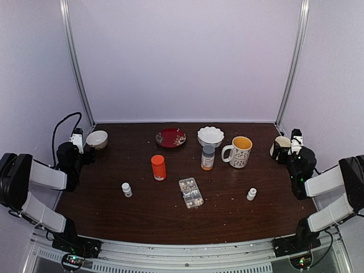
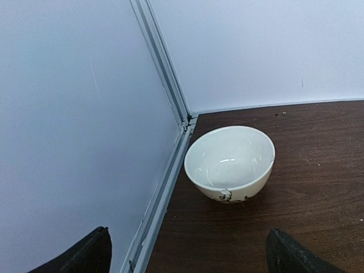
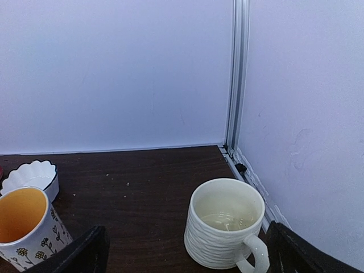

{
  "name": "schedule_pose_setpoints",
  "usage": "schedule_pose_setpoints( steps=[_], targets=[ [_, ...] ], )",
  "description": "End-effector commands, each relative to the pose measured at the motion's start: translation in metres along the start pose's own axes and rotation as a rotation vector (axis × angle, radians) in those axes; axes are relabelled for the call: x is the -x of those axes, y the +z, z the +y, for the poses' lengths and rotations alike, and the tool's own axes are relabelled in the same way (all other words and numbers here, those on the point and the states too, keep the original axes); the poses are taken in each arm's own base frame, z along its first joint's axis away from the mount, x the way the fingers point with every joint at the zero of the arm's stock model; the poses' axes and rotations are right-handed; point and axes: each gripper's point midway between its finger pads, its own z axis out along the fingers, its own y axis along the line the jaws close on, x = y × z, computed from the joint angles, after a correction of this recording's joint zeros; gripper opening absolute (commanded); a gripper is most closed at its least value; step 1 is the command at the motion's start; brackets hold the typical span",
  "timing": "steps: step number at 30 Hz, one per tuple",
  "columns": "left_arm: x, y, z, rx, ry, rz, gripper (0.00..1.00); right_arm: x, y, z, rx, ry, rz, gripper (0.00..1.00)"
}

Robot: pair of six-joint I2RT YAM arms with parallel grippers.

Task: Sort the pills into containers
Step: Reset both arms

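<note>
The clear pill box [image 1: 191, 193] lies open near the table's middle, with pale specks that look like pills in its cells; it shows in neither wrist view. My left gripper [image 1: 79, 149] sits at the far left edge, open and empty, facing a white bowl [image 2: 230, 162]; only its dark fingertips [image 2: 85, 256] show in the left wrist view. My right gripper [image 1: 294, 149] sits at the far right edge, open and empty, facing a cream ribbed mug [image 3: 226, 223].
An orange-red bottle [image 1: 158, 167], a grey-capped bottle [image 1: 208, 157], a flowered mug [image 1: 239, 151], a scalloped white bowl [image 1: 210, 136] and a red plate [image 1: 170, 137] stand behind the box. Small white bottles stand at the left [image 1: 126, 189] and right [image 1: 251, 194].
</note>
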Motion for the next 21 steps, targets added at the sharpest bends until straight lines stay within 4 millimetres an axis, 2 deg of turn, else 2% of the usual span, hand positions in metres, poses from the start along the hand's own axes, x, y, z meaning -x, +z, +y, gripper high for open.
schedule_pose_setpoints(
  steps=[1,21],
  targets=[
    [0.0179,-0.0015,-0.0064,-0.124,-0.075,-0.129,0.98,0.0066,0.0038,0.0028,0.016,0.002,-0.014,1.00],
    [0.0195,-0.0003,-0.0065,-0.125,-0.073,-0.136,0.97,0.0063,0.0038,0.0031,0.017,0.002,-0.012,1.00]
  ],
)
